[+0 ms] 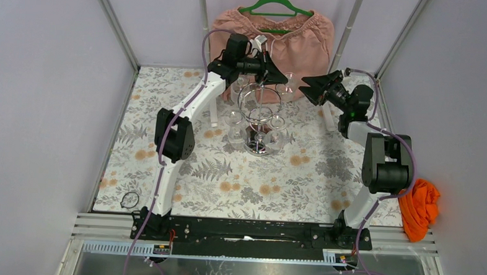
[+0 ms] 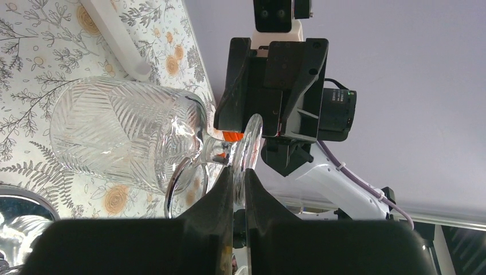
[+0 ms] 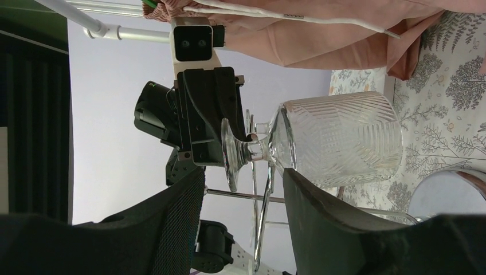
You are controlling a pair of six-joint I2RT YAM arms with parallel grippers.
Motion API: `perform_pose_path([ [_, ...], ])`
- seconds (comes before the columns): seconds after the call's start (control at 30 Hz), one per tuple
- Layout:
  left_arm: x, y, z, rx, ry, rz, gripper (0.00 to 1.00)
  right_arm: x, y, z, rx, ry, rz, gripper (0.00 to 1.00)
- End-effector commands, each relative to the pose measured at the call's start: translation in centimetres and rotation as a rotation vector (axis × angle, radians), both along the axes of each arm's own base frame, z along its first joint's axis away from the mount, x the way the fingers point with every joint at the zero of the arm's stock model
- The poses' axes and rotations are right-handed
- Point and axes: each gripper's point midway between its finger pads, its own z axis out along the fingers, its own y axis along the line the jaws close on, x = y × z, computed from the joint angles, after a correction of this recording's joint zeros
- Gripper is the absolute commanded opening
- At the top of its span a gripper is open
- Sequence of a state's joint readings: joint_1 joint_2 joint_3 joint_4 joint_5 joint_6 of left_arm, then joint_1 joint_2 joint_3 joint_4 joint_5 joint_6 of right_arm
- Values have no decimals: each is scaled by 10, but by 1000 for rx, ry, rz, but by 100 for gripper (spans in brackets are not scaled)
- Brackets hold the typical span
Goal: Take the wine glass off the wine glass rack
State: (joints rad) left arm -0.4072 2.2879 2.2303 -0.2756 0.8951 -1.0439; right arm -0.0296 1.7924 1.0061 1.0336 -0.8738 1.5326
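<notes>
The left gripper (image 2: 239,173) is pinched shut on the thin edge of the foot (image 2: 252,140) of the wine glass (image 2: 126,134). The glass hangs bowl-down high on the rack (image 1: 259,113), its stem lying close by a curl of chrome wire (image 2: 179,184); whether the stem is clear of that curl I cannot tell. The right gripper (image 3: 243,175) stands wide, facing the glass from the other side and touching nothing. The step in hand looks to be sliding the glass out along the wire arm, and this grip does not suit hurry: a rim of smooth glass between two narrow fingers (image 2: 215,200) can pivot or slip. The move probably wants to be slow and level, following the open end of the curl rather than lifting straight, so that the foot does not catch. The bowl should be kept from swinging into the other glasses (image 1: 234,120) hanging beside it. If the right gripper is to help, the stem between foot and bowl seems the safest place to close on
</notes>
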Motion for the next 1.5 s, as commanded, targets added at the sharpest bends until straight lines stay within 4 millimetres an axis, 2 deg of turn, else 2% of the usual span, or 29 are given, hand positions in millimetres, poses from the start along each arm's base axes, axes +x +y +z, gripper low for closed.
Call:
perform_pose_path([
  [0.0, 3, -3, 54, -94, -171, 1, 0, -7, -6, 25, 9, -97, -18, 60],
  [0.07, 3, -4, 58, -103, -185, 6, 0, -7, -8, 23, 9, -93, -28, 60],
  [0.27, 2, -4, 91, -154, -273, 23, 0, -10, -14, 17, 19, -84, -40, 60],
  [0.57, 3, -4, 116, -228, -330, 32, 0, -15, -19, 14, 40, -85, -44, 59],
  [0.83, -6, 1, 140, -256, -408, 34, 0, -15, -21, 13, 41, -90, -46, 59],
  [0.93, -13, 9, 158, -280, -449, 44, 0, -17, -21, 13, 45, -95, -47, 59],
  [1.07, -37, 22, 200, -314, -528, 45, 0, -22, -25, 20, 77, -119, -50, 59],
  [1.17, -66, 32, 228, -357, -560, 31, 0, -28, -27, 28, 111, -141, -44, 59],
  [1.27, -102, 44, 254, -418, -590, 13, 0, -36, -27, 41, 132, -174, -32, 59],
  [1.4, -151, 62, 271, -452, -611, 17, 0, -54, -24, 62, 135, -237, -7, 59],
  [1.47, -182, 73, 281, -462, -639, 23, 0, -65, -22, 76, 124, -281, 4, 59],
])
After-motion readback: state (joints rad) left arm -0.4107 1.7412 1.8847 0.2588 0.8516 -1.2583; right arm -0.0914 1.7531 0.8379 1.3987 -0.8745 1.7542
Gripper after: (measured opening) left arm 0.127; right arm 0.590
